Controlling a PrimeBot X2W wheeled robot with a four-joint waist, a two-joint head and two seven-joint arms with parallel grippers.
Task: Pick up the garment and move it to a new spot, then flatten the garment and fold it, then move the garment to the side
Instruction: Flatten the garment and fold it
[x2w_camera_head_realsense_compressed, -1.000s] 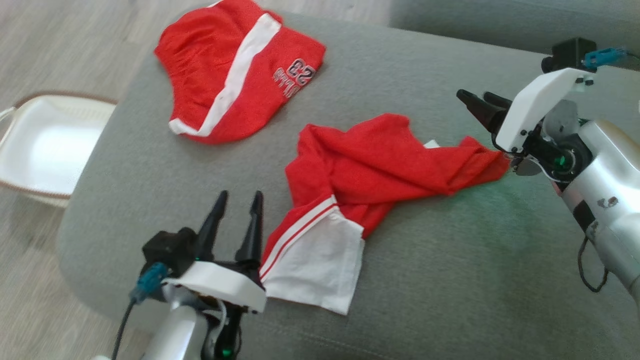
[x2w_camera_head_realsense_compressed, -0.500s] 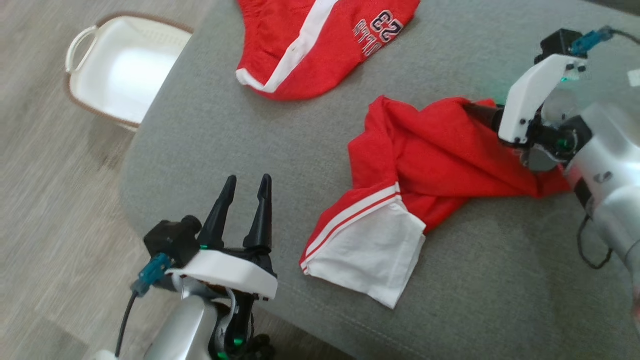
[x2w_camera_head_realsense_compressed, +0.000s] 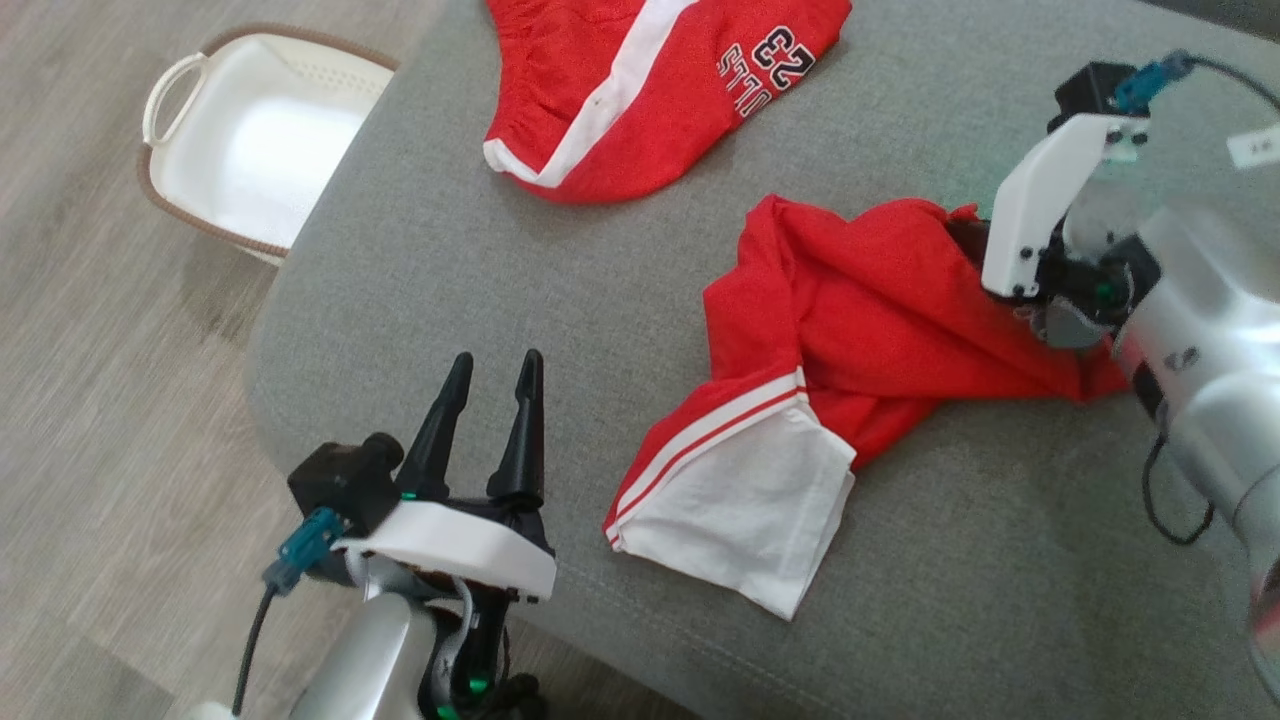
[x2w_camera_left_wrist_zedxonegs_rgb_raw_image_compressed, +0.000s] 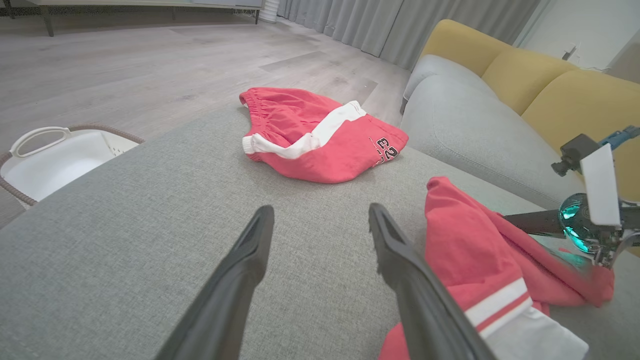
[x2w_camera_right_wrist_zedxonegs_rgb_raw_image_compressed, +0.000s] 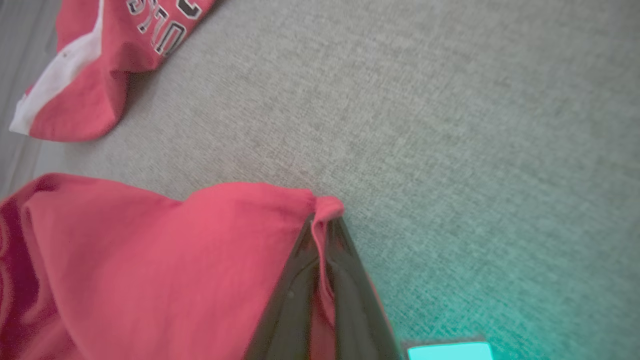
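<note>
Looking down from the head: clamps an upper fold of the red shirt (x2w_camera_head_realsense_compressed: 880, 320) with the right gripper (x2w_camera_head_realsense_compressed: 958, 228), fingertips buried in cloth over the right part of the grey cushion (x2w_camera_head_realsense_compressed: 480, 250). Holds the left gripper (x2w_camera_head_realsense_compressed: 495, 362) spread wide above the cushion's near left edge, touching nothing. Shows the shirt crumpled on the middle of the cushion, white sleeve toward the near edge. Shows red shorts (x2w_camera_head_realsense_compressed: 640, 90) at the cushion's far edge, apart from the shirt, and a white basket (x2w_camera_head_realsense_compressed: 215, 228) on the floor off the cushion's left side.

Looking along the left wrist: points two parted fingers (x2w_camera_left_wrist_zedxonegs_rgb_raw_image_compressed: 240, 270) across bare cushion (x2w_camera_left_wrist_zedxonegs_rgb_raw_image_compressed: 150, 210). Catches the shirt (x2w_camera_left_wrist_zedxonegs_rgb_raw_image_compressed: 465, 245) just beside the right-hand finger, the shorts (x2w_camera_left_wrist_zedxonegs_rgb_raw_image_compressed: 310, 140) farther along the cushion, and the basket (x2w_camera_left_wrist_zedxonegs_rgb_raw_image_compressed: 35, 135) beyond its edge.

Looking along the right wrist: presses both fingers (x2w_camera_right_wrist_zedxonegs_rgb_raw_image_compressed: 295, 295) together on a pinched ridge of shirt (x2w_camera_right_wrist_zedxonegs_rgb_raw_image_compressed: 150, 250), lifted slightly off the cushion (x2w_camera_right_wrist_zedxonegs_rgb_raw_image_compressed: 450, 125). Shows the shorts (x2w_camera_right_wrist_zedxonegs_rgb_raw_image_compressed: 90, 65) in the upper corner.
</note>
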